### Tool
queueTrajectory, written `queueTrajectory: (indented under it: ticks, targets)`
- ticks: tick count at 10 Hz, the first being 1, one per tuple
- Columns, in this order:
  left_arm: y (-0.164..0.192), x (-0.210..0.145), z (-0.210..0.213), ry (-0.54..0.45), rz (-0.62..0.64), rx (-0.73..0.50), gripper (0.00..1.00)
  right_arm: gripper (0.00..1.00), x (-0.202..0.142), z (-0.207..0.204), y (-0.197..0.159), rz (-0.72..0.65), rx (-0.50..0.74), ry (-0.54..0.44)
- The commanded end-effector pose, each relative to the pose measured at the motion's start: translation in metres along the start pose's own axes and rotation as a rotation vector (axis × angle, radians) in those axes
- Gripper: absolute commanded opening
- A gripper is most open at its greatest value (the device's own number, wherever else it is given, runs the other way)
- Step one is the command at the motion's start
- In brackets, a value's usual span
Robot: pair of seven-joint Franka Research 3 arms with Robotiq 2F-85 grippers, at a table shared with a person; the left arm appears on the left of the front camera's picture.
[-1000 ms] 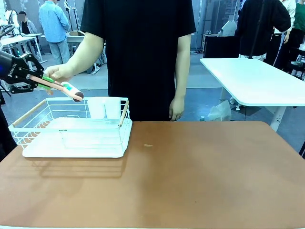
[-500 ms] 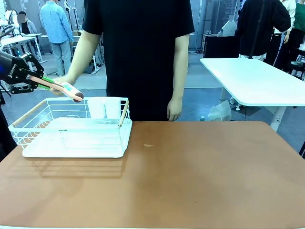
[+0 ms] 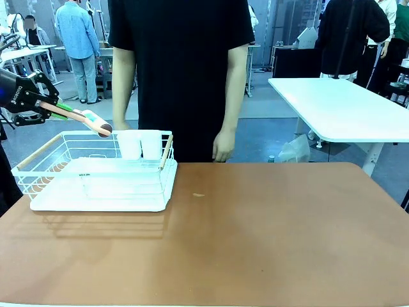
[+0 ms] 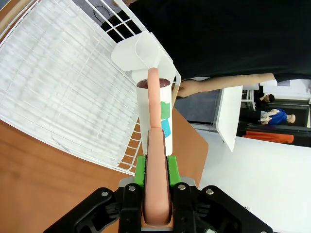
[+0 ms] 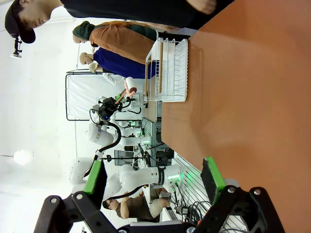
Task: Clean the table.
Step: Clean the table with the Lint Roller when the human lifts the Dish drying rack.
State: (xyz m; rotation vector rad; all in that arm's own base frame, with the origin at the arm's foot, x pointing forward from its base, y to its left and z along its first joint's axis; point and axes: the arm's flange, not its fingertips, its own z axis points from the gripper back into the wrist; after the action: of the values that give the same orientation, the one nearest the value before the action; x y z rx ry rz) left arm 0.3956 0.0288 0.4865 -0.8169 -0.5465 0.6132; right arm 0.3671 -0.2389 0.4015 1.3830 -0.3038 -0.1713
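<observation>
In the front view, a lint roller (image 3: 96, 124) is held above the white wire basket (image 3: 96, 204) by the left end effector (image 3: 59, 109); the basket is set at the left of the reddish-brown surface (image 3: 268, 243). In the left wrist view, the roller's pink handle is clamped between green pads (image 4: 140, 169). In the right wrist view, the right end effector (image 5: 153, 177) is spread wide, empty.

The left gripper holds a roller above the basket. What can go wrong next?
The left gripper pinches the pink-handled white lint roller only at the handle's end; it might tilt or slip. It hangs by the rim of the white wire basket and two white cups, so lowering it could knock them.
</observation>
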Motion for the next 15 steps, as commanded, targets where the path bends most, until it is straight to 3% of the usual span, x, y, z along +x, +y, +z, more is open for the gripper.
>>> queueTrajectory:
  ticks: [1,15]
  targets:
    - [-0.0005,0.0001,0.0002,-0.004,-0.003,0.003,0.0,1.0,-0.0003,0.0001,0.0027,0.0,0.005,0.002]
    - [-0.0005,0.0001,0.0002,-0.004,-0.003,0.003,0.0,1.0,-0.0003,0.0001,0.0027,0.0,0.005,0.002]
